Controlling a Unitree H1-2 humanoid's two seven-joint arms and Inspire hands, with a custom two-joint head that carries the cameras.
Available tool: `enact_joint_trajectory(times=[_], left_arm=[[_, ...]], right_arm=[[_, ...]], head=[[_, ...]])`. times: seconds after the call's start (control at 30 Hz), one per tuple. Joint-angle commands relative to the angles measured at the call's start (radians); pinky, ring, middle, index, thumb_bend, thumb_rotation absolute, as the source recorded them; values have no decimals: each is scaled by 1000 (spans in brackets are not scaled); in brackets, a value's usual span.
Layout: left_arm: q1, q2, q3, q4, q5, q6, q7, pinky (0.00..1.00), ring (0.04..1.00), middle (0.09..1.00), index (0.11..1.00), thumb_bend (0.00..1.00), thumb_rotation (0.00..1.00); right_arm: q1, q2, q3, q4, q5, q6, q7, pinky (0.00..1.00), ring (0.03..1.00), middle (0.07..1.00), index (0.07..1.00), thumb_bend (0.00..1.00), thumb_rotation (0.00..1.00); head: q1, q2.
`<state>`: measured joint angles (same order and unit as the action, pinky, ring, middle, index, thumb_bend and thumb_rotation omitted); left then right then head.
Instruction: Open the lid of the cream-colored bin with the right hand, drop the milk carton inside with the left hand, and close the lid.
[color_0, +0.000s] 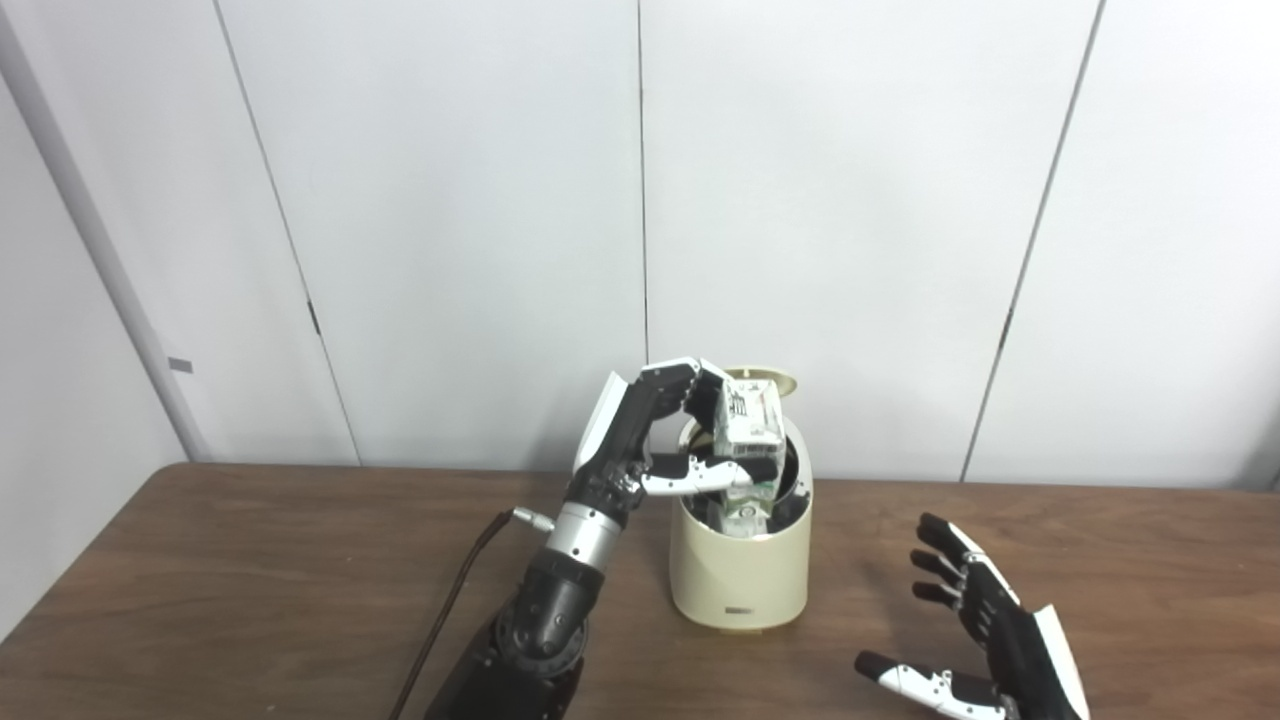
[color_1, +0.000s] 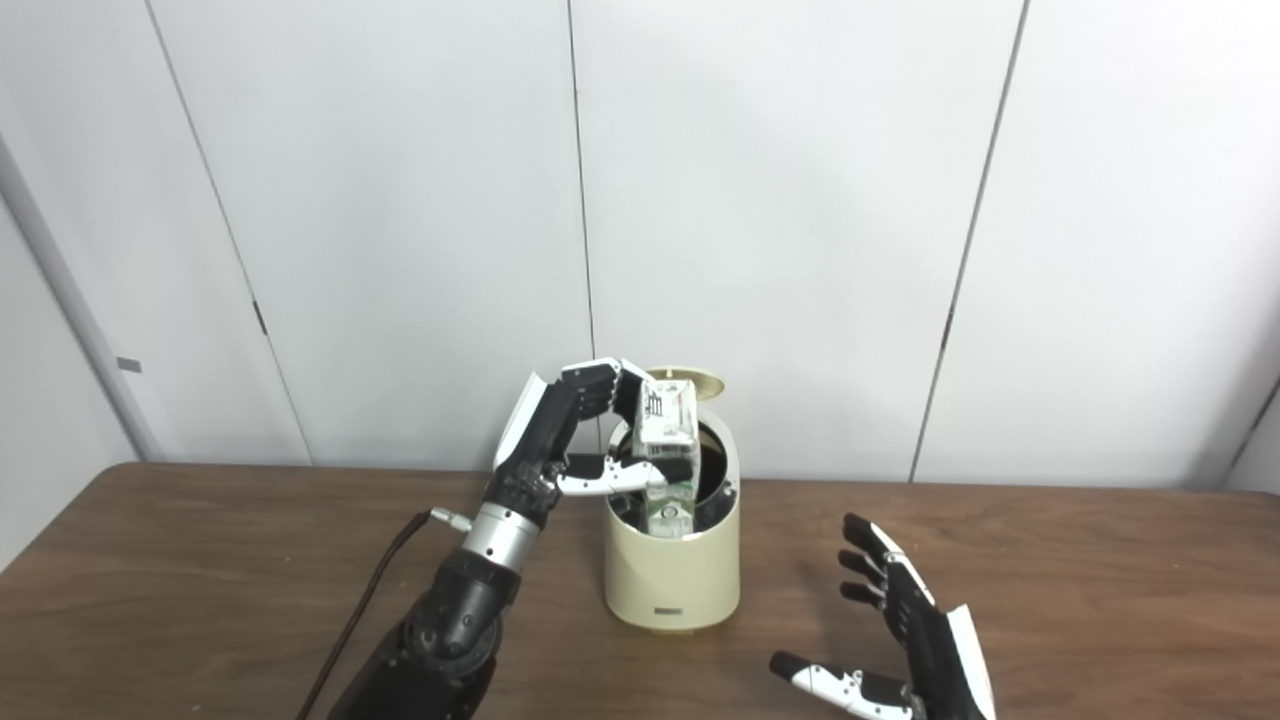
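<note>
Smooth cream plastic bin (color_0: 740, 570) on matt wood-grain table (color_0: 250, 560).

Cream-colored bin (color_0: 740, 570) with lid (color_0: 765, 379) up, upright white-green milk carton (color_0: 750, 440) half inside its mouth.

light: bright, even, diffuse | shadows: faint on wall panels (color_0: 850, 200), soft on worktop (color_0: 250, 580) | glare: none | focus: slightly soft overall

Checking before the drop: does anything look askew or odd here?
Nothing stands out. The left hand holds the milk carton upright, partly inside the open cream-colored bin; the right hand waits open beside it.
</note>
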<state>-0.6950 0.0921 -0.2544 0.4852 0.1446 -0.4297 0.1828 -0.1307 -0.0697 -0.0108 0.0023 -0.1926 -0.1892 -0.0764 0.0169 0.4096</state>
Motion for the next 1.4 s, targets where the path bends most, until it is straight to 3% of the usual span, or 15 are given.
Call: enact_joint_trajectory(times=[0.0, 0.3, 0.57, 0.83, 1.1, 1.37], left_arm=[[-80, 10, -8, -9, -5, -40, 59, 462, 462, 478, 496, 523, 0], [-109, 24, -80, 39, -3, -40, 192, 471, 453, 483, 497, 505, 0], [-132, 64, -204, 72, 27, -40, 356, 472, 455, 485, 494, 505, 0], [-147, 73, -281, 132, 26, -40, 474, 494, 466, 477, 499, 506, 0], [-138, 60, -305, 186, -1, -40, 480, 501, 466, 479, 495, 506, 0], [-118, 69, -305, 236, -5, -40, 413, 517, 477, 489, 486, 506, 0]], right_arm=[[-22, -2, 1, -36, 3, -17, -1, 737, 830, 880, 857, 738, 124], [-11, 3, 10, -70, -14, 12, -4, 721, 824, 869, 850, 746, 113], [-3, 1, 11, -76, -7, 15, 2, 736, 829, 876, 853, 746, 122], [6, 6, 16, -107, -2, 34, 8, 733, 829, 877, 854, 747, 127], [11, 1, 19, -123, -7, 49, 7, 737, 832, 875, 852, 743, 150], [9, -5, 18, -129, -9, 53, 8, 729, 827, 871, 849, 749, 159]], head=[[0, 2], [-2, 10], [-4, 17], [-10, 28], [-12, 38], [-6, 43]])
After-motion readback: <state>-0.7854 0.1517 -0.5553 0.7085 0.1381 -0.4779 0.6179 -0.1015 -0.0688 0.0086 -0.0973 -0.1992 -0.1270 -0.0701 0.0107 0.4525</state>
